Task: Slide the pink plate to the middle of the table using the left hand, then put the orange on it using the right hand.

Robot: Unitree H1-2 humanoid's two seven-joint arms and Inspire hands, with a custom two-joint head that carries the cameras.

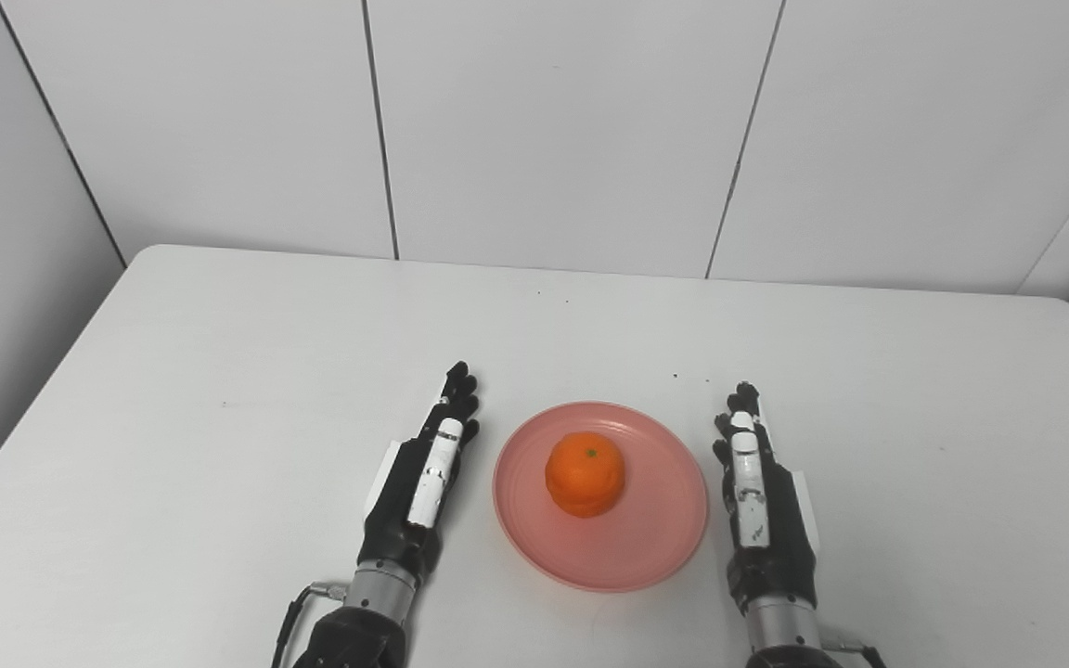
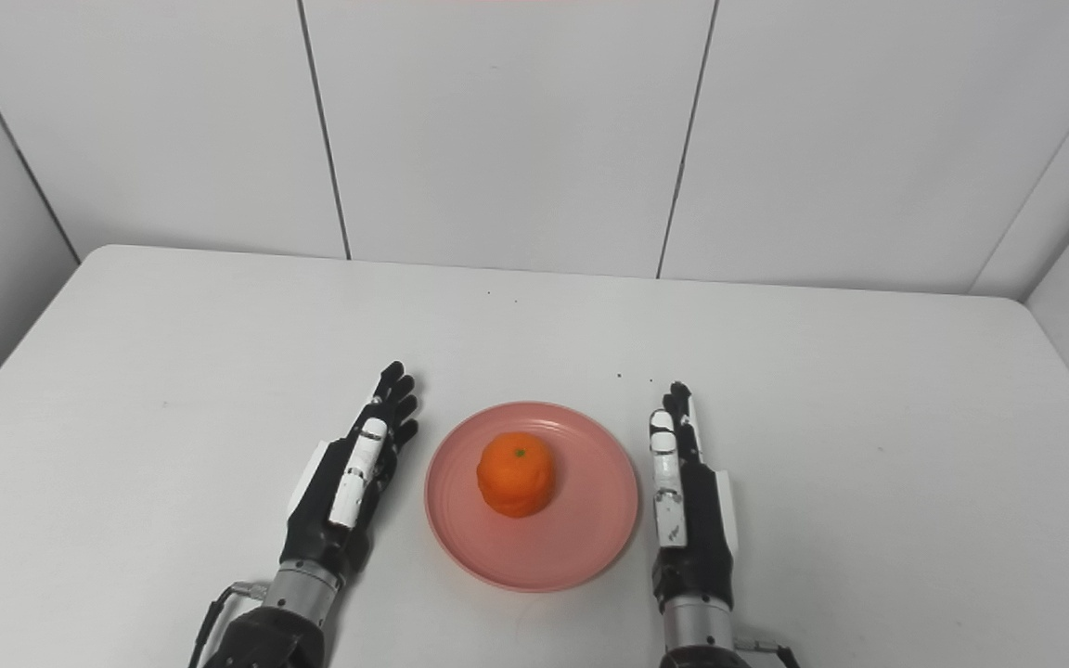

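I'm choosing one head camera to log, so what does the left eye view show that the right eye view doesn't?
Only the left eye view: more of the left side wall.
Only the right eye view: more of the right side wall.
Both: the orange on the pink plate, the left hand and right hand open beside it, apart from it.

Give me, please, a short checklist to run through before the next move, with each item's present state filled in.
1. Orange sits on the pink plate: ok.
2. Plate lies between the two hands, near the table's middle from left to right: ok.
3. Left hand holds nothing, fingers extended, beside the plate and apart from it: ok.
4. Right hand holds nothing, fingers extended, clear of the plate: ok.
5. Orange near the plate's middle, away from its rim: ok.
6. Whether the hands rest on the table or hover above it: cannot tell.
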